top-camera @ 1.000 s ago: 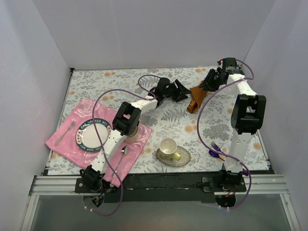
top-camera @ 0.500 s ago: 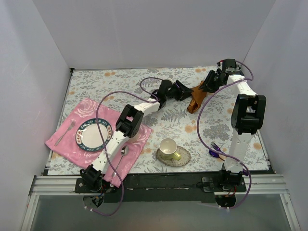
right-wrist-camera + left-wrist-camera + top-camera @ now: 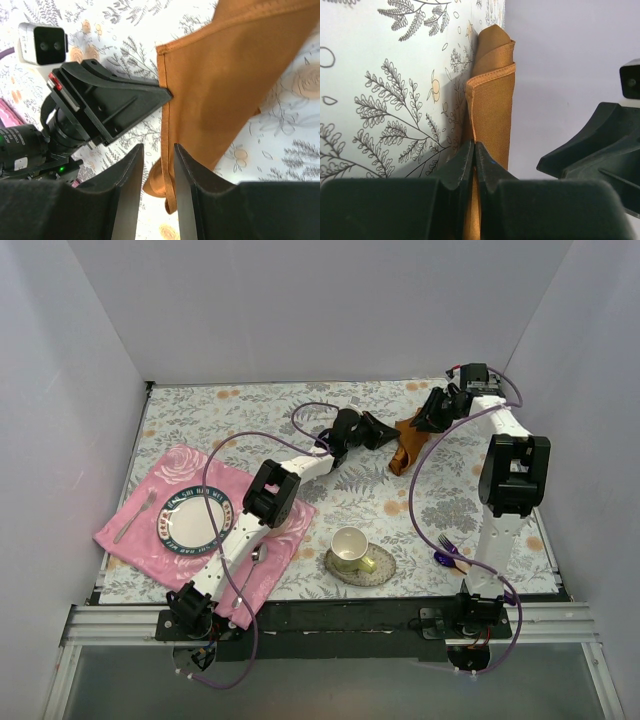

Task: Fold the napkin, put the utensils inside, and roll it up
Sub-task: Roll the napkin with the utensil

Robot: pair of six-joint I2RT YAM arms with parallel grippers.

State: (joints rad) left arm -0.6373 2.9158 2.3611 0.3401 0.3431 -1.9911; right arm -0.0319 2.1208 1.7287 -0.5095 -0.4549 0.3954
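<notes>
Jaws of the left pincer (image 3: 474,147) are pressed together, with the stitched hem of the napkin (image 3: 492,95) caught between them. Just ahead of the tips the rust-orange cloth stands as a narrow bunched strip, raised off the flowered table (image 3: 380,100) that lies to one side of it. The grip sits on the hem, I judge, because an edge is what must be drawn out to open the bunched cloth flat before any fold can be made.

Facing it from the other side of the cloth, the right pincer (image 3: 159,150) stands narrow, and the same hem runs down through the gap between its fingers. Table shows between one finger and the cloth, so I cannot tell whether it truly pinches. Beyond its tips the napkin spreads away as a fairly taut sheet, which suggests the two arms are set opposite each other to stretch it.

Well behind the right pincer, beside its own arm's base, the utensils (image 3: 450,558) lie waiting, too small to sort. Far behind the left pincer, the pink cloth (image 3: 140,535) and its plate (image 3: 195,518) play no part.
</notes>
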